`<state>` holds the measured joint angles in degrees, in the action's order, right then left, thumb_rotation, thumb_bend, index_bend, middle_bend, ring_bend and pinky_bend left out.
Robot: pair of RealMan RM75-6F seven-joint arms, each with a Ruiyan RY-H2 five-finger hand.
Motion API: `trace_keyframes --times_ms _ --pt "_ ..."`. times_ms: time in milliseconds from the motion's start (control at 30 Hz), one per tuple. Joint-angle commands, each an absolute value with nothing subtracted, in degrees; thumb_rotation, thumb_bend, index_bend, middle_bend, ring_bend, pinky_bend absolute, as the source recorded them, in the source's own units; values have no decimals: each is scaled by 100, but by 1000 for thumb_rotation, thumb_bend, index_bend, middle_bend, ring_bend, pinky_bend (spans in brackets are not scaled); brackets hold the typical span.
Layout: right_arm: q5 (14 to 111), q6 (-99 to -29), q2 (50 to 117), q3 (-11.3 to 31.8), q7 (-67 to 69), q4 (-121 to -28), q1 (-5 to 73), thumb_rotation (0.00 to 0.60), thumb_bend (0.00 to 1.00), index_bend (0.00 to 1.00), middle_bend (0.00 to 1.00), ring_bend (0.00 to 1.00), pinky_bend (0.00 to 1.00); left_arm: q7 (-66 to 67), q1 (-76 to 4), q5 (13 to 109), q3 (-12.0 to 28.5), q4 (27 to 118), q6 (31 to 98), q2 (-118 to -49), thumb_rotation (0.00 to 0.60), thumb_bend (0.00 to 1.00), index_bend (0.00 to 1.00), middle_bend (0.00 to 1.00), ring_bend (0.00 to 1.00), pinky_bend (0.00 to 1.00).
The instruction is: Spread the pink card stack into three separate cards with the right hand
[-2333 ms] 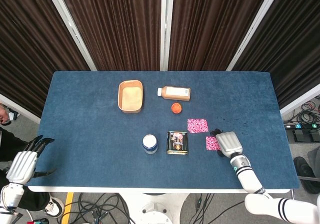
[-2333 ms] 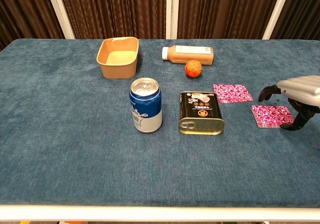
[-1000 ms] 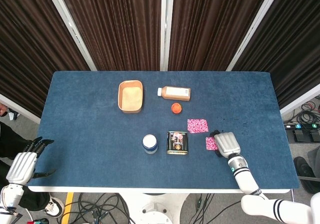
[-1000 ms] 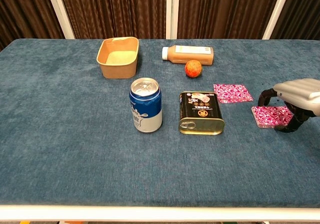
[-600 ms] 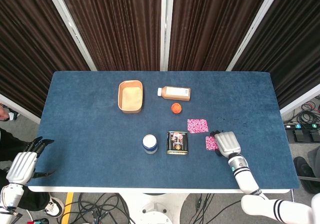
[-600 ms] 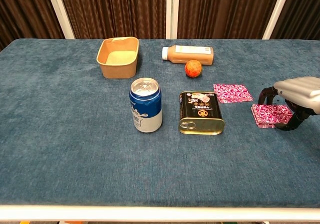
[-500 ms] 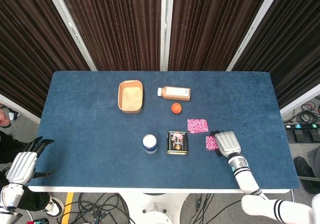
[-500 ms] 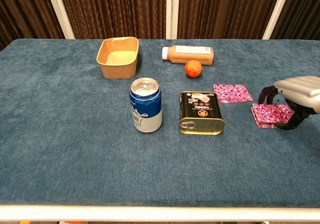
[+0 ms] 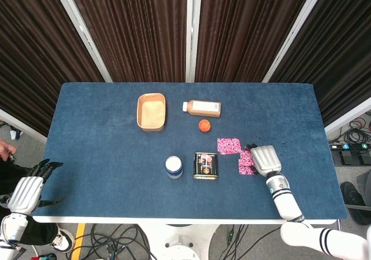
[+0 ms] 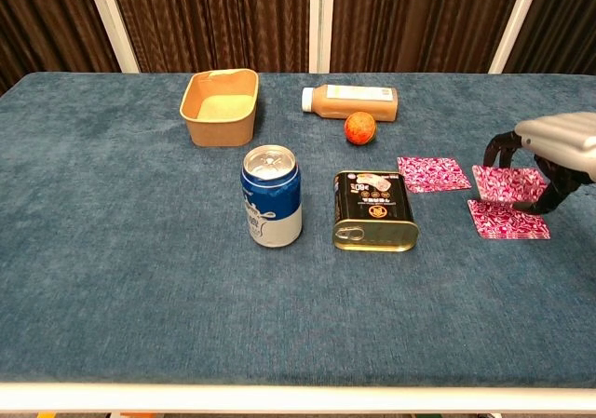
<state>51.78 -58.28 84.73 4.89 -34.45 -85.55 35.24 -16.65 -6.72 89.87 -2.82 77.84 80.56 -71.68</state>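
Observation:
Three pink patterned cards are right of the tin. One card [image 10: 434, 173] [image 9: 229, 146] lies alone. A second card [image 10: 507, 220] [image 9: 246, 169] lies nearest the front edge. The third card [image 10: 506, 182] [image 9: 245, 156] is held up just behind the second, its near edge slightly overlapping it. My right hand [image 10: 557, 143] [image 9: 265, 158] holds this third card, fingers curved down with their tips touching it and the thumb at its right side. My left hand [image 9: 26, 191] hangs off the table's front left corner, fingers apart, holding nothing.
A dark flat tin [image 10: 373, 210] and a blue can [image 10: 272, 195] stand left of the cards. Behind them are an orange ball [image 10: 360, 128], a lying bottle [image 10: 350, 101] and a tan tub [image 10: 221, 106]. The blue table's [image 10: 140, 288] right edge is close to my right hand.
My right hand has moved away from the front edge, lifting the top card off the small stack. Where two cards lay stacked, two cards now show, slightly overlapping. The left hand is still.

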Motion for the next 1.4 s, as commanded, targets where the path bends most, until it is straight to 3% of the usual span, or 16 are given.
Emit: trace_keyframes --times_ms 33,533,1067,1400 --pt "4994 -5737 8523 639 -3531 -8317 3659 600 260 381 355 746 821 -1653 -672 8988 -280 7794 8062 -7163 600 0 176 161 65 160" --pt "4394 -4879 9005 898 -3514 -6799 4184 600 269 382 354 746 821 -1672 -643 8958 -266 7810 8096 -7126 600 0 176 160 65 160" --pt "4294 -4624 9272 760 -3594 -6272 4298 600 271 380 323 746 821 -1767 -623 8928 -262 7740 8086 -7123 600 0 177 161 65 160" --pt "3954 -4478 9057 707 -3777 -6511 4343 600 201 74 107 743 815 -1789 -604 8928 -268 7694 8097 -7147 600 0 177 160 65 160"
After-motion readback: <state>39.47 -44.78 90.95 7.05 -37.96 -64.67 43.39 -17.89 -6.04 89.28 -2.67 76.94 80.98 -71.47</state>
